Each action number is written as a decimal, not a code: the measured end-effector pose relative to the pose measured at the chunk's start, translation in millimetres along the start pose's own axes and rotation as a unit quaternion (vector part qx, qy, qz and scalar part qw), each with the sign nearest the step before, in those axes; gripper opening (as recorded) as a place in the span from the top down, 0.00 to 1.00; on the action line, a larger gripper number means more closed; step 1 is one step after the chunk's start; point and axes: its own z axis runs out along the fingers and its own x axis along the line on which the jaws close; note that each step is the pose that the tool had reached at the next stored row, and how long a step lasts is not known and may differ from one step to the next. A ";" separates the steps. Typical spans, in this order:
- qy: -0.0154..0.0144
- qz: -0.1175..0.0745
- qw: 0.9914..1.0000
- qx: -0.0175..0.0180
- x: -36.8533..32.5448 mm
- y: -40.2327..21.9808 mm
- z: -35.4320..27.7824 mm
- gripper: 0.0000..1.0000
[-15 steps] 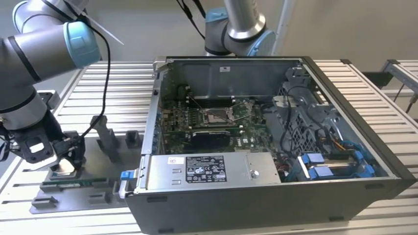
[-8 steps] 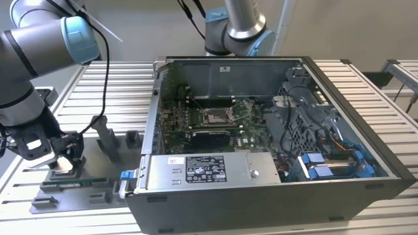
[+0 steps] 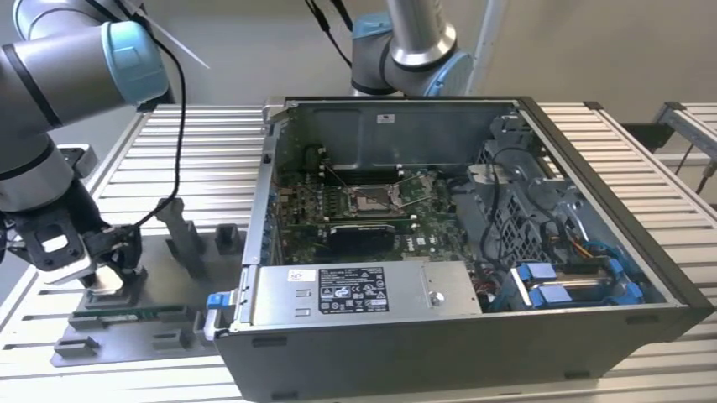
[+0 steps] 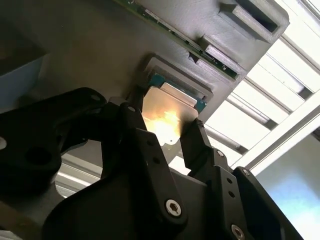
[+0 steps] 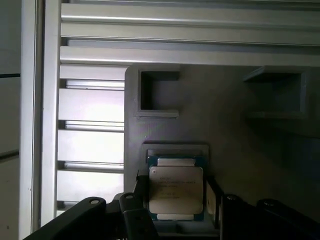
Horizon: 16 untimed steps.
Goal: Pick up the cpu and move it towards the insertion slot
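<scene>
The cpu (image 5: 176,186), a flat square chip with a silvery top, lies in a raised nest on the grey holder plate (image 5: 235,140). My gripper (image 5: 176,196) straddles it, one black finger (image 4: 131,117) pressed against each side, shut on the chip, which still rests in its nest. In the second wrist view the cpu (image 4: 167,107) glints between the fingertips of the gripper (image 4: 165,119). In the exterior view the gripper (image 3: 101,281) hangs low over the plate at that view's left. The insertion slot (image 3: 370,199) sits on the green motherboard inside the open computer case (image 3: 583,277).
The grey holder plate (image 3: 157,332) carries upright posts (image 3: 183,235) and a green memory stick (image 3: 129,316). The case's left wall stands between the plate and the motherboard. A second arm's base (image 3: 409,50) rises behind the case.
</scene>
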 end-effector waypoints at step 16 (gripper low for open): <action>0.000 0.000 1.000 0.000 0.0 2.0 -54.0 1.00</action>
